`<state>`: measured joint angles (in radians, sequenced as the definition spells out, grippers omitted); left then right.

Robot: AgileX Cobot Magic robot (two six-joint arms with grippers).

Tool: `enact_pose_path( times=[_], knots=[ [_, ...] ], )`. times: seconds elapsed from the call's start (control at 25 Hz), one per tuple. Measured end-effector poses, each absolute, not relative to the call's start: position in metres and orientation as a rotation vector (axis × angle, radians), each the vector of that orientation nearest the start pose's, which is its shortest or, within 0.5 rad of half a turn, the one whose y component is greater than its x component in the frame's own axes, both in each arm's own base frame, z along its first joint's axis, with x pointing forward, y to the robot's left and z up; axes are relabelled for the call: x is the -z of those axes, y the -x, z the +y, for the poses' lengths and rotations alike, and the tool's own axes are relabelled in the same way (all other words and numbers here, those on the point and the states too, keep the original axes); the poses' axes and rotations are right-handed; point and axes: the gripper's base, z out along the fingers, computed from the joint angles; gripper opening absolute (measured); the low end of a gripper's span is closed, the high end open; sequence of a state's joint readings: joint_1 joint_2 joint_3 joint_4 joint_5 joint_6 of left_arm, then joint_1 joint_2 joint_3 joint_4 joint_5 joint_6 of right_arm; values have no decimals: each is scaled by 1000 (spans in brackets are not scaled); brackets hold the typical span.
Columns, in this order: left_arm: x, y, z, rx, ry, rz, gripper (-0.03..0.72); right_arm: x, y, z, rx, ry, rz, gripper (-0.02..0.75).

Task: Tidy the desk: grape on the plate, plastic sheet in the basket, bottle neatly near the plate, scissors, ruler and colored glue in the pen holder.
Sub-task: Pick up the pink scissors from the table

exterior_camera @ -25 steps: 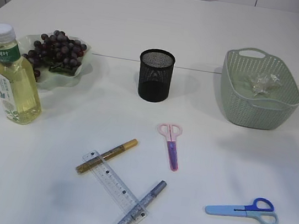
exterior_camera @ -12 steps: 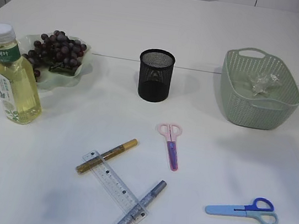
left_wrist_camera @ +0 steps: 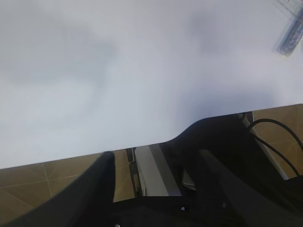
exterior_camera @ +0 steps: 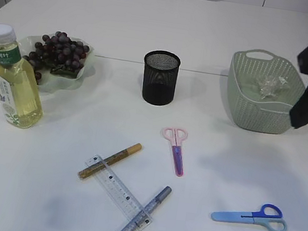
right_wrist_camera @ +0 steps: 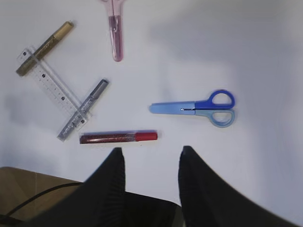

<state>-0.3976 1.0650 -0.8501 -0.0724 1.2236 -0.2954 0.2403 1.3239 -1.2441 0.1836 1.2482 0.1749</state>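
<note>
Blue scissors [right_wrist_camera: 199,107] next: the right gripper [right_wrist_camera: 151,163] hung spread and empty above the counter's [exterior_camera: 157,12] near edge.
It needed to descend and pinch the blades; the left gripper [left_wrist_camera: 156,165], also spread, held nothing.

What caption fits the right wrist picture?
Open right gripper hovering above red glitter glue, blue scissors and clear ruler.

Bright, even overhead light; soft diffuse shadows on table [exterior_camera: 155,24]; left wrist view blurred, hazy.

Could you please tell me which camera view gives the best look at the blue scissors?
The right wrist view: the blue scissors lie fully in frame, seen from above. The exterior view shows them smaller, at a slant. The left wrist view misses them.
</note>
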Motion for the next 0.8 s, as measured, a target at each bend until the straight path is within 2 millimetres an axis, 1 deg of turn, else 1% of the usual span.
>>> enact_pose_path(
  times=[0.12, 0.4, 0.48, 0.72, 0.8],
  knots=[
    [-290, -153, -71, 211, -134, 2949, 401, -334, -243, 88, -320, 45, 2889, 313],
    [-290, -153, -71, 212, -152, 2948, 401, -297, -267, 108, -260, -4, 3024, 312],
    [-290, -153, -71, 211, -157, 2948, 400, -293, -276, 116, -254, -8, 3037, 312],
    [-290, -153, -71, 209, -179, 2946, 387, -282, -310, 153, -248, 55, 3039, 313],
    [-290, -153, -71, 209, -182, 2946, 386, -282, -317, 160, -268, 62, 3032, 313]
  ],
)
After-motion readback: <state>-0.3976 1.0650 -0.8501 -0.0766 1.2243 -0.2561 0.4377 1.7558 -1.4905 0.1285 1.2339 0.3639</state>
